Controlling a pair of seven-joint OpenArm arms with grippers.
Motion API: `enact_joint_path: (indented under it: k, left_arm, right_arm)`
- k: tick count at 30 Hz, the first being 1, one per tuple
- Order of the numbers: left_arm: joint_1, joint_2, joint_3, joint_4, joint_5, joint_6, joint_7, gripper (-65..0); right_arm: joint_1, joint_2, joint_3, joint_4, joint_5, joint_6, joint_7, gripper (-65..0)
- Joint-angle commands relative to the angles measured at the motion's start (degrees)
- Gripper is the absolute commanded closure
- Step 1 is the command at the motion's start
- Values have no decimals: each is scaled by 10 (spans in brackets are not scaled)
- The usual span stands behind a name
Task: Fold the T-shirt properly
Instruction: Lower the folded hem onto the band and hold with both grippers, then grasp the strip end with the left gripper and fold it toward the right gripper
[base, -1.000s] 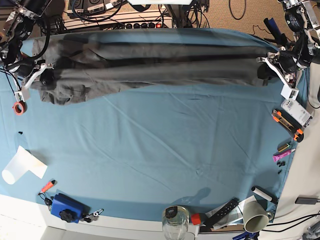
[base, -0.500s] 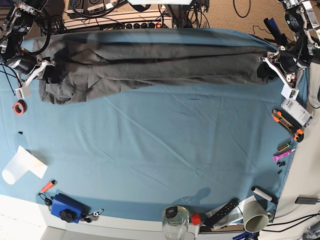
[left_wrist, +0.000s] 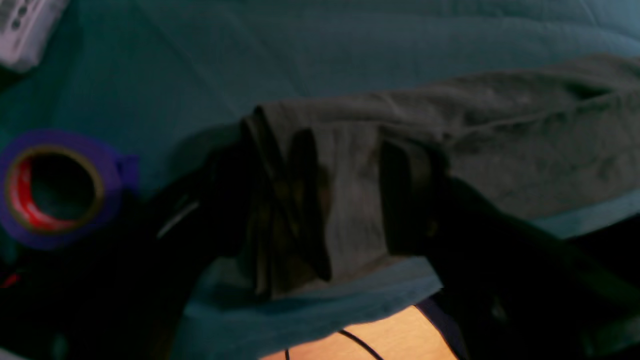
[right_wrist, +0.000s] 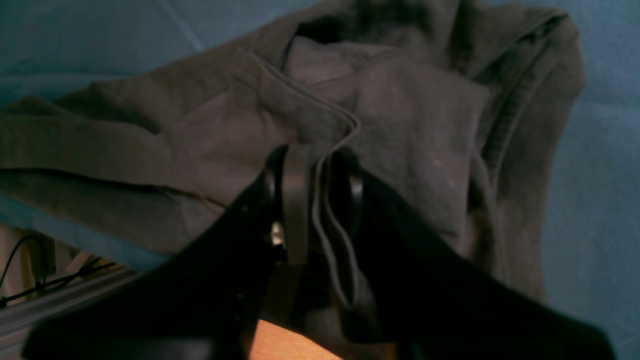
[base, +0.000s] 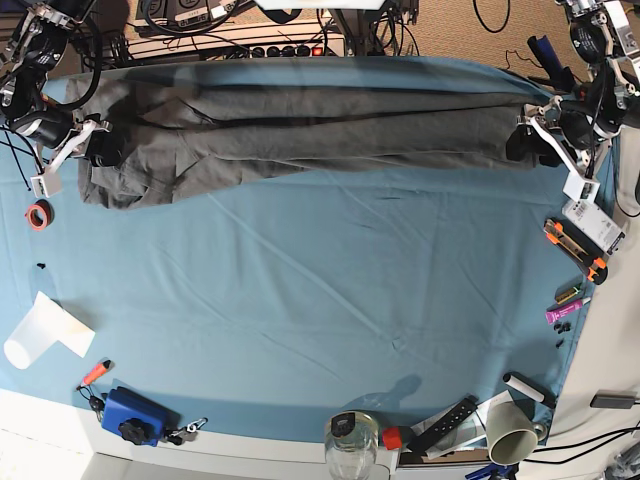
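Observation:
The dark grey T-shirt (base: 300, 130) lies stretched in a long wrinkled band across the far side of the blue tablecloth (base: 320, 300). At the base view's left end, my right gripper (base: 95, 150) is slightly open around a bunched fold near the seam (right_wrist: 311, 170), with the T-shirt (right_wrist: 415, 125) spreading beyond it. At the right end, my left gripper (base: 525, 140) stands open, its dark fingers wide apart on either side of the shirt's folded end (left_wrist: 317, 200). The T-shirt (left_wrist: 500, 130) rests flat on the cloth there.
A purple tape roll (left_wrist: 50, 187) lies beside the left gripper. A white box (base: 590, 215) and an orange cutter (base: 575, 250) sit along the right edge. A red tape ring (base: 38, 215) and white paper (base: 45, 335) lie at the left. Blue box (base: 130, 415), jar (base: 350, 440) and cup (base: 510, 430) line the near edge.
My left gripper's jaws have spread apart around the shirt's right end. The right gripper shifted slightly toward the far edge, its jaws now slightly open around the left end.

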Motion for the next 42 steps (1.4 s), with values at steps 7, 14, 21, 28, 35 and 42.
enact_joint_path:
  k: [7, 14, 21, 28, 35, 42]
  left_arm:
    - [4, 36, -3, -12, 12, 15, -9, -395]
    - [3, 43, -3, -72, 64, 35, -6, -394]
    - [3, 43, -3, -91, -14, 34, 59, -140]
    - [3, 42, -4, -89, -54, 23, 74, 0]
    - [2, 31, -11, -5, -54, 21, 67, 0]
    - [3, 14, -20, 92, -90, -23, 41, 0]
  right_arm:
    - [5, 14, 6, 10, 9, 0, 10, -103]
    - [5, 15, 6, 10, 10, 0, 10, -103]
    - [5, 15, 6, 10, 10, 0, 10, -103]
    - [5, 15, 6, 10, 10, 0, 10, -103]
    - [13, 15, 6, 10, 10, 7, 10, -103]
    - [39, 14, 6, 10, 4, 8, 10, -103]
